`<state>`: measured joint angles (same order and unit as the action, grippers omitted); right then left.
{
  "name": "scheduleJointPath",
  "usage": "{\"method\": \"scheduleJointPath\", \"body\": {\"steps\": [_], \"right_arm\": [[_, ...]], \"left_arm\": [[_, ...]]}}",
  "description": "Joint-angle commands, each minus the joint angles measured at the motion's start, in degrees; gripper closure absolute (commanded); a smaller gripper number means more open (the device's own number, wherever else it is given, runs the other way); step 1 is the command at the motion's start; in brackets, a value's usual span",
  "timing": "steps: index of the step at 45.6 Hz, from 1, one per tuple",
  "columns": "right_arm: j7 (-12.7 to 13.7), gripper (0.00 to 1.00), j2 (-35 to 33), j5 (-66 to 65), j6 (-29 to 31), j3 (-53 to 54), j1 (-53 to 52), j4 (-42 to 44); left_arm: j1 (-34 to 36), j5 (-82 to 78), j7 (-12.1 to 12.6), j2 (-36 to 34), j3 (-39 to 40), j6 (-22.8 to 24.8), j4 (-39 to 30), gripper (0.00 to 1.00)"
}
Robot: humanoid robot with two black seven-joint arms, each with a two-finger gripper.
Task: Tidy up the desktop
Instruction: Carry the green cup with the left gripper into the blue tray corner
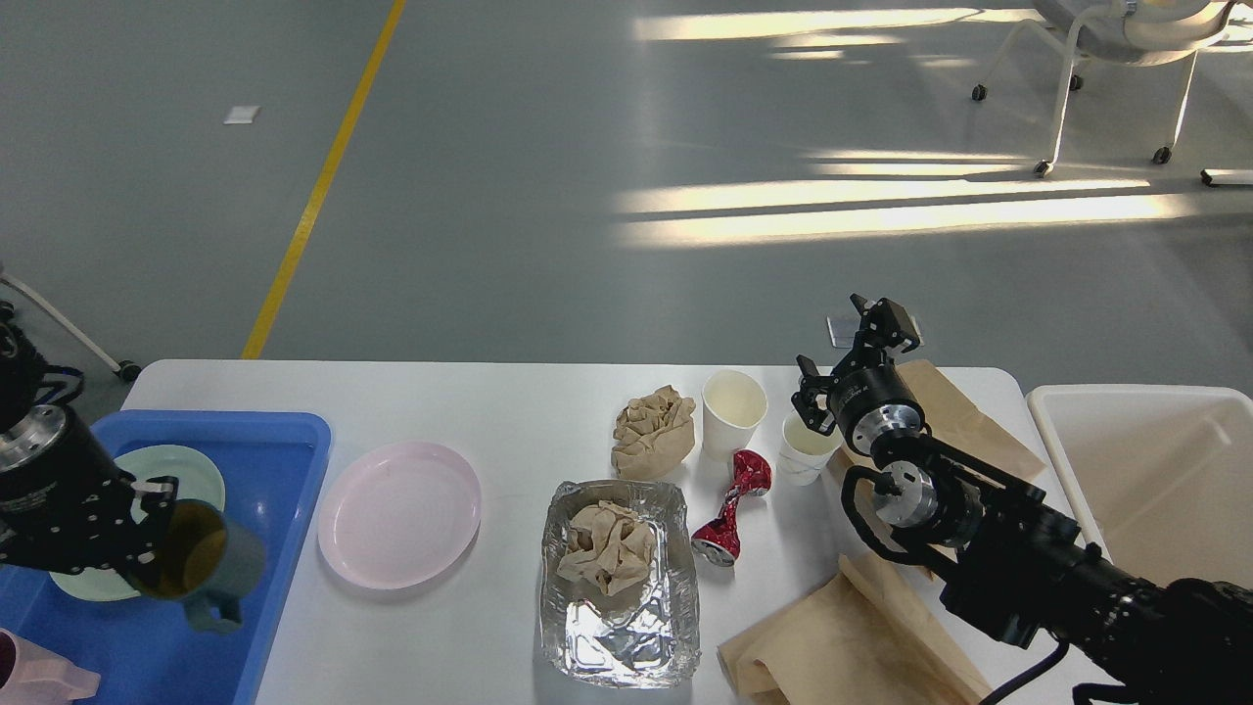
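- White surface (pixel 470 401) spanning the lower view, between blue tray (pixel 284 460) at left and cream bin (pixel 1136 411) at right.
- On it: pink plate (pixel 399 512), foil tray (pixel 617 636) holding crumpled paper (pixel 605 546), crushed red can (pixel 732 509), two paper cups (pixel 732 409).
- Left hand (pixel 162 534) over the blue tray, clamped on a dark teal mug (pixel 210 568).
- Right hand (pixel 852 357) above the smaller cup (pixel 808 455), fingers apart, empty.
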<state>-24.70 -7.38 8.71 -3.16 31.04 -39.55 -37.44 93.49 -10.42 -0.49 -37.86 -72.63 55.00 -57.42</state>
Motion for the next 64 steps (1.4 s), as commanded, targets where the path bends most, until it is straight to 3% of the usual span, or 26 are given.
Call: {"method": "scheduleJointPath", "body": {"steps": [1, 18, 35, 64], "right_arm": [[0.0, 0.0, 0.0, 0.0, 0.0, 0.0, 0.0, 0.0], [0.0, 0.0, 0.0, 0.0, 0.0, 0.0, 0.0, 0.0], [0.0, 0.0, 0.0, 0.0, 0.0, 0.0, -0.1, 0.0], [0.0, 0.0, 0.0, 0.0, 0.0, 0.1, 0.0, 0.0]], "left_arm": [[-2.4, 0.0, 3.8, -4.0, -2.2, 0.0, 0.3, 1.0], [-10.8, 0.1, 4.2, -6.4, -0.9, 0.0, 7.6, 1.0], [-11.5, 0.1, 4.2, -5.8, 2.1, 0.0, 8.0, 1.0], [-20.3, 0.1, 4.3, -1.7, 8.8, 0.0, 12.6, 0.98]]}}
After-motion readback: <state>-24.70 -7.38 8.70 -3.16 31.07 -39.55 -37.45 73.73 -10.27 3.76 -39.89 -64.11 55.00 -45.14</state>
